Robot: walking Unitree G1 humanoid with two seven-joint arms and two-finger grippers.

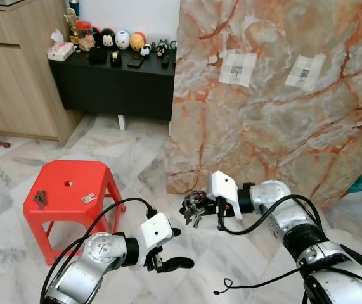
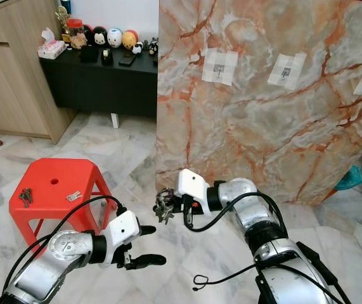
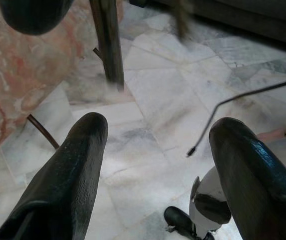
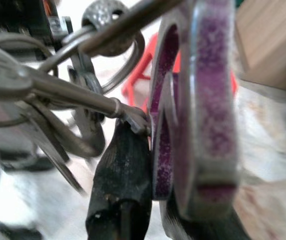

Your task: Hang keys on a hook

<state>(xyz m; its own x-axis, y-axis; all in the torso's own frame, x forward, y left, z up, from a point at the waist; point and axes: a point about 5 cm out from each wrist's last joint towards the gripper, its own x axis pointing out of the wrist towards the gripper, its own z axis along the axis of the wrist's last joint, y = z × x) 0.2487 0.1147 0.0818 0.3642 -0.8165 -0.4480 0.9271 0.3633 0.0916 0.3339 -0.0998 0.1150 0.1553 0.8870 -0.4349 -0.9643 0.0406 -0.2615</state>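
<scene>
Right wrist view: right gripper (image 1: 201,207) fingers clamp the key bunch (image 1: 193,209) above the floor. Left gripper (image 1: 170,247) fingers stand apart, empty. Light, loose, dangling metal; grip the ring.

The floor (image 1: 136,158) is pale marble tile veined with grey, glossy under even indoor light. A large slab of cream stone with rust-red veining (image 1: 276,107) stands upright against the right side of the room, its lower edge on the floor; three white paper labels (image 1: 238,68) are taped to its face. To its left a white wall (image 1: 123,14) backs a low black cabinet (image 1: 114,85) carrying a row of small round figurines (image 1: 122,40), a jar and a tissue pack (image 1: 60,50). A light wooden cupboard (image 1: 12,76) fills the far left corner. A red plastic stool (image 1: 73,190) stands on the tiles in front.
</scene>
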